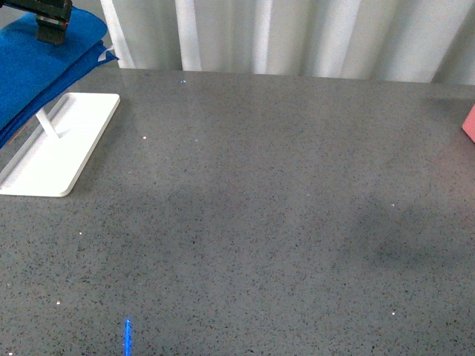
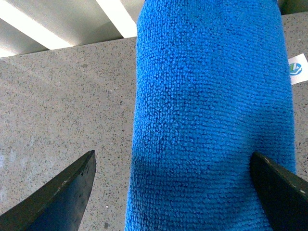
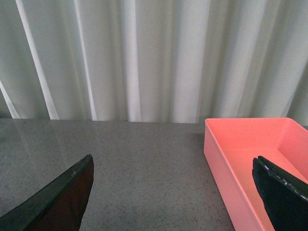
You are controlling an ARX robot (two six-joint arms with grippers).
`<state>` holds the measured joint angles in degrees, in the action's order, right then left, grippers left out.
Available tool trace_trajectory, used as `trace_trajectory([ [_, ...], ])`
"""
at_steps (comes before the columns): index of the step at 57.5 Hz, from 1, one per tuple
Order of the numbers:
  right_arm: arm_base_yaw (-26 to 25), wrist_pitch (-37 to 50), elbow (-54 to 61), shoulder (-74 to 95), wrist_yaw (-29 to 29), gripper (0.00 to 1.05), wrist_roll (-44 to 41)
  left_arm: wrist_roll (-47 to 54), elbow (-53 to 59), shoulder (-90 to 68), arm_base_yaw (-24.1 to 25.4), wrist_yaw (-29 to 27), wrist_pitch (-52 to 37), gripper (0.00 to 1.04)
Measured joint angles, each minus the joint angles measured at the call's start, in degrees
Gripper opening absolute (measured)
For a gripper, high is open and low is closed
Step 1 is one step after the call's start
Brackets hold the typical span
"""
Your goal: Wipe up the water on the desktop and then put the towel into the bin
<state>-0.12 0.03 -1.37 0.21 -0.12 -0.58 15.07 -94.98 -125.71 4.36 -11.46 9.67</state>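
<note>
While water is showing too faint to call on desktop (image 1: 260,222), task is sitting at first step: fetching towel (image 2: 211,110). Right gripper (image 3: 172,158) is hanging parted near pink bin (image 3: 226,159) at desk's right edge. Towel is draping over white-based rack (image 1: 67,148) at far left corner, long axis apparently running near-to-far, tag (image 2: 298,70) pointing inward. Left gripper (image 2: 172,155) is straddling it, fingers wide apart, not clamping; next move is calling for closing, then lifting.

Bright blue towel (image 1: 37,67) hangs draped above the speckled grey desktop's (image 1: 260,222) far-left corner; the empty pink bin (image 3: 216,163) sits at its right edge.
</note>
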Motion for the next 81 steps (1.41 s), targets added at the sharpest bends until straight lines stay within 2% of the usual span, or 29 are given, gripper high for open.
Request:
trace_trajectory([
  [10,0.0,0.0,0.0,0.0,0.0,0.98,0.0,0.0,1.0,-0.2,0.0,0.7,-0.4,0.64],
  [19,0.0,0.0,0.0,0.0,0.0,0.98,0.0,-0.1,1.7,-0.2,0.0,0.9,-0.8,0.28],
  [28,0.0,0.0,0.0,0.0,0.0,0.98,0.0,0.0,1.9,1.2,0.0,0.9,-0.8,0.09],
  [49,0.0,0.0,0.0,0.0,0.0,0.98,0.0,0.4,3.5,5.9,1.3,1.6,0.6,0.06],
  [64,0.0,0.0,0.0,0.0,0.0,0.98,0.0,0.9,3.5,12.6,2.4,4.5,2.4,0.06],
  [73,0.0,0.0,0.0,0.0,0.0,0.98,0.0,-2.6,3.6,17.1,2.4,11.0,3.4,0.06],
  [81,0.0,0.0,0.0,0.0,0.0,0.98,0.0,-6.7,8.4,24.7,0.5,18.7,0.8,0.06],
])
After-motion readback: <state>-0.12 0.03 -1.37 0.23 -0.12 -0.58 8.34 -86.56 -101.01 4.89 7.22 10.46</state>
